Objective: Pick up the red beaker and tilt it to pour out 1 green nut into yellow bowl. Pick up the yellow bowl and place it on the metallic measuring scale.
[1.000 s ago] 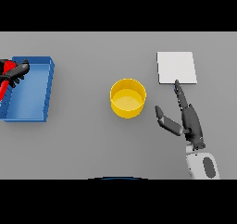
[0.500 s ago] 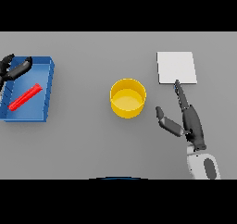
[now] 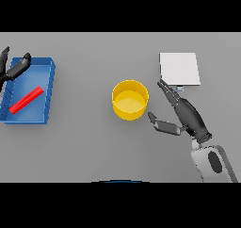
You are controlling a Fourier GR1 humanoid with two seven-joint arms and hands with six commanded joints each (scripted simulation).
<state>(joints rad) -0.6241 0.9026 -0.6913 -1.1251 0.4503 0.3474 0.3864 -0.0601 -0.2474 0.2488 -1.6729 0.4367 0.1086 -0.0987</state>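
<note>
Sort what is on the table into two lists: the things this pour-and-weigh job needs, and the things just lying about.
Belongs to the job:
- red beaker, lying in the tray
- round yellow bowl, mid-table
- flat pale square measuring scale, beyond the bowl on the right
- right hand, open beside the bowl
- left hand, at the tray's far left corner

Just lying about:
- blue rectangular tray

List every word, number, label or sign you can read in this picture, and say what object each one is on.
None: no readable text shows on the red beaker, the blue tray, the yellow bowl or the scale.
</note>
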